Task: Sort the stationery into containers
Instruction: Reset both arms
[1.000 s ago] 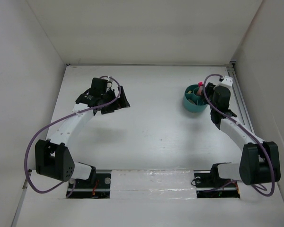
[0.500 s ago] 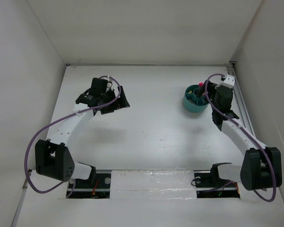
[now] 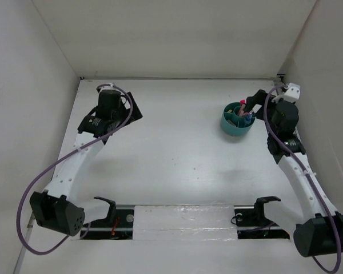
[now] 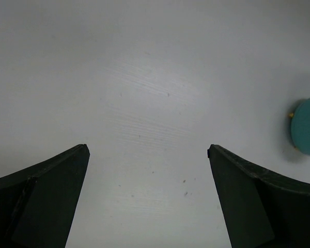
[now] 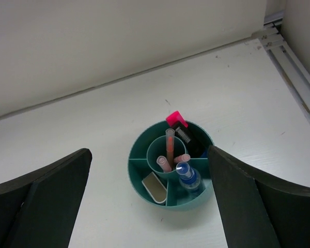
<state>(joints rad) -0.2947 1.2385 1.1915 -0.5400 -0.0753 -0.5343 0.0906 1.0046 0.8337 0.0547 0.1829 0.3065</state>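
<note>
Plainly, white walls box the speckled white table, teal bowl far right, both jaws open.

Most of the tabletop is open, middle and left. One obstacle stands far right: the teal bowl, pens poking above its rim. Between bowl and right-side rail the gap is narrow, with the right hand over the bowl's right edge.
</note>
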